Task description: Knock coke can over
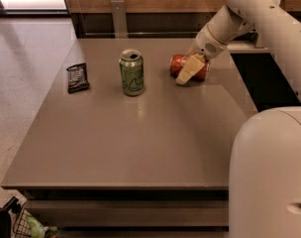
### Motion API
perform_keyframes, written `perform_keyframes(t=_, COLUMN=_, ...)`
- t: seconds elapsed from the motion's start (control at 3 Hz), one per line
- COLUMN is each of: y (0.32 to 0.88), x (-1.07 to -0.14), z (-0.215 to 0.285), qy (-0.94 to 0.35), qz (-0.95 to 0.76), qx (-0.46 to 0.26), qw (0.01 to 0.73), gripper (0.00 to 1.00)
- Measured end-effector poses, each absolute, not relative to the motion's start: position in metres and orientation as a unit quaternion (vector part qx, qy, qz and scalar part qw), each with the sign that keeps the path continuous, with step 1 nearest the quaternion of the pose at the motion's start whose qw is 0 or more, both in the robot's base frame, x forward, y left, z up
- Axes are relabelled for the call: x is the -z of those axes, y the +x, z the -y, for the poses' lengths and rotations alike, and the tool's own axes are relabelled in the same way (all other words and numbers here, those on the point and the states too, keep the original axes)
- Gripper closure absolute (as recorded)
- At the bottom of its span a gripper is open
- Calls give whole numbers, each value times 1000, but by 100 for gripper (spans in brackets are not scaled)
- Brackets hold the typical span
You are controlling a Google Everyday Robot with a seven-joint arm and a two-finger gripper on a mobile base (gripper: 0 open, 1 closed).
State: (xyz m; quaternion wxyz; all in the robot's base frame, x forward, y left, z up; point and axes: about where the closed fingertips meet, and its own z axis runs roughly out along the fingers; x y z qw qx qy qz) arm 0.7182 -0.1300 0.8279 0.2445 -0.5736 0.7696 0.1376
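Note:
The coke can (181,65), red-orange, lies on its side on the grey table (140,133) at the back right. My gripper (188,70) is right at the can, with a pale finger (190,69) lying across its front and partly hiding it. The white arm reaches down to it from the upper right. A green can (132,72) with pale script stands upright to the left of the coke can, apart from it.
A dark snack packet (77,77) lies flat near the table's left edge. A wooden wall panel and a metal post (119,16) stand behind the table. The robot's white body (269,172) fills the lower right. A wire basket (26,226) sits on the floor at lower left.

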Motion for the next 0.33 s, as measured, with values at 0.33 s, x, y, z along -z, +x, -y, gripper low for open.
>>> perform_keyframes(t=0.33, y=718, x=-827, z=129, qy=-574, qz=-770, qx=-138, qw=244, gripper=0)
